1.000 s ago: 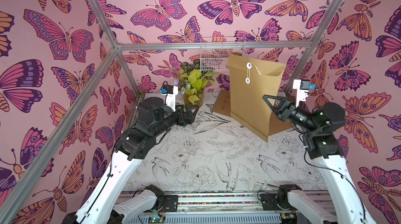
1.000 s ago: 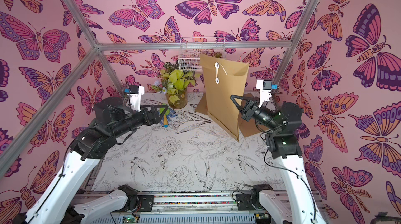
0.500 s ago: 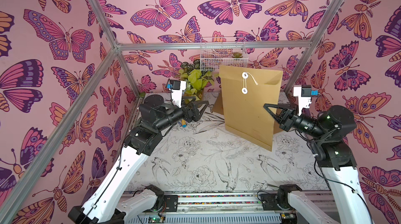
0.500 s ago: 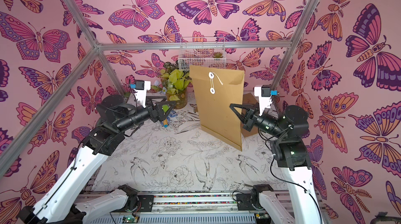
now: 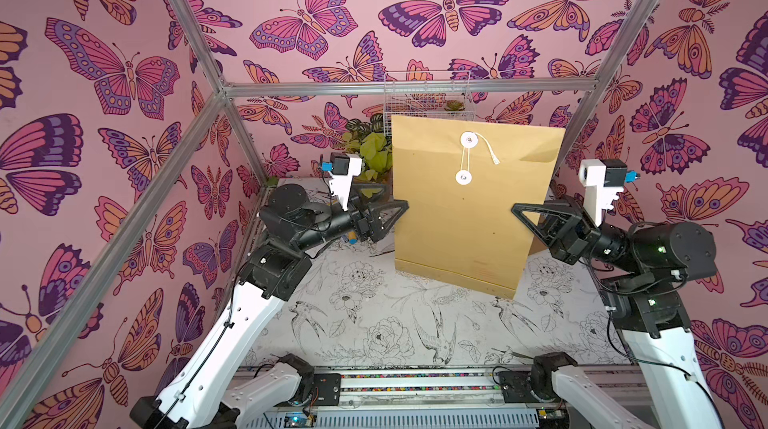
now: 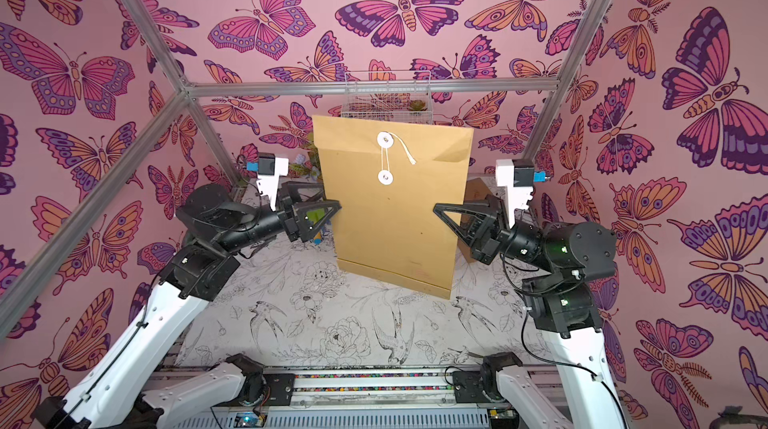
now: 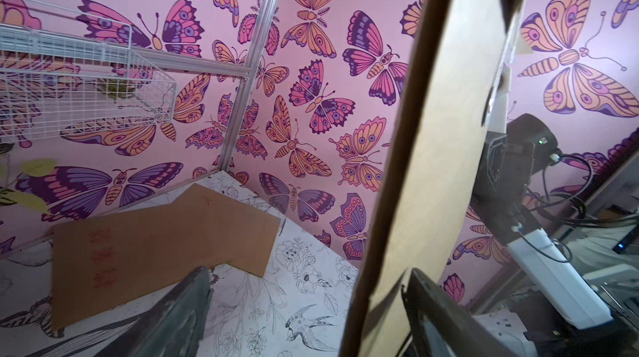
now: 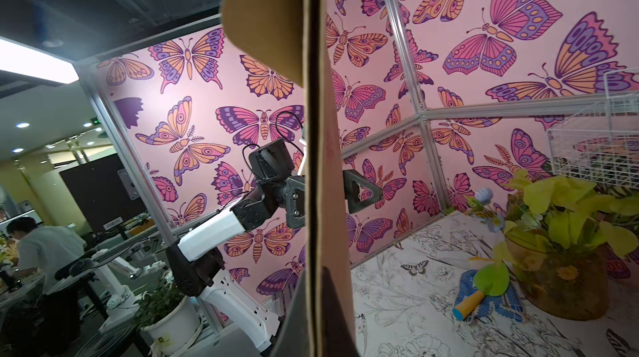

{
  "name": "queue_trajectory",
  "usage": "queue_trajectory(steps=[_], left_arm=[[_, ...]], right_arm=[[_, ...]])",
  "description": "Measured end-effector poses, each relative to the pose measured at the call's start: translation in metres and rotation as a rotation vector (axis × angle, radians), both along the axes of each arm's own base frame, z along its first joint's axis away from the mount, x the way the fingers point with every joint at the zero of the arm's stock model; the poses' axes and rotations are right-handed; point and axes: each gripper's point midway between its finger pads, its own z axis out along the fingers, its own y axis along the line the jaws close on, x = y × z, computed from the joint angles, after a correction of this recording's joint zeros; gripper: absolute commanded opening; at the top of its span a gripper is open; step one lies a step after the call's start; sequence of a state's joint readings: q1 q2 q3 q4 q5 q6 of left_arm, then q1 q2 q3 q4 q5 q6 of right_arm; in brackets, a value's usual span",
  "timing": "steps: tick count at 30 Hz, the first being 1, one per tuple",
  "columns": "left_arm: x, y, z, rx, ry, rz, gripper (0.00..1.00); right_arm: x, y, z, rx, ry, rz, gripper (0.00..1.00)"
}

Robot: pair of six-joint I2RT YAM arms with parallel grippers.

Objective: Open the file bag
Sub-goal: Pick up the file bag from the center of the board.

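In both top views the file bag [image 5: 469, 215] [image 6: 390, 215] stands upright in the air over the table [image 5: 374, 323], between the two arms. It is a flat rectangle of matte brown kraft paper with a folded strip along its lower edge. Two round white discs [image 5: 469, 140] sit on its flap side, a thin white string [image 5: 465, 159] runs between them, and its frayed tail hangs loose. The right gripper [image 5: 517, 209] [image 6: 436, 207], with black triangular fingers, is pinched tight on the bag's right edge. The left gripper [image 5: 395, 196] [image 6: 330, 200] has its fingers spread wide at the left edge, one in front of the paper and one behind. A white wire basket [image 5: 424, 90] hangs on the back wall.

The left wrist view shows the bag [image 7: 432, 165] as a stiff slanted slab whose edge lies between the parted dark fingers [image 7: 435, 317]. Whether either finger touches it cannot be told. A flat sheet of brown cardboard [image 7: 155, 244] lies on the line-drawn floral tabletop.

The right wrist view shows the bag [image 8: 314, 165] edge-on, a thin dark seam, clamped between that claw's fingers [image 8: 339, 313]. Beyond it, the left gripper [image 8: 328, 196] straddles the far edge. A leafy potted plant [image 8: 567, 220] stands on the table.
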State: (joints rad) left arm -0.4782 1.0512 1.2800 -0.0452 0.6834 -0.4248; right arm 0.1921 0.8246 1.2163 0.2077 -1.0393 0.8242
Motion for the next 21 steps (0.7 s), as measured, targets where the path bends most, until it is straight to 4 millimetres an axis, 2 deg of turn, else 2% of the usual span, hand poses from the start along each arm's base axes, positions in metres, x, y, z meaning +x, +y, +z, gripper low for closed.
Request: queue_trajectory(steps=[3,13,21], left_arm=[[-0.006,-0.003,0.004,-0.011,-0.012,-0.045,0.84],[-0.026,-0.011,0.021,-0.059,-0.047,-0.181,0.49],[-0.047,-0.007,0.037,-0.092,-0.095,-0.234,0.32]], right_arm=[[-0.003,0.006,0.002,0.003,0.005,0.039,0.00],[0.006,0.010,-0.012,-0.027,0.066,0.030,0.00],[0.012,0.009,-0.020,-0.038,0.105,-0.003,0.00]])
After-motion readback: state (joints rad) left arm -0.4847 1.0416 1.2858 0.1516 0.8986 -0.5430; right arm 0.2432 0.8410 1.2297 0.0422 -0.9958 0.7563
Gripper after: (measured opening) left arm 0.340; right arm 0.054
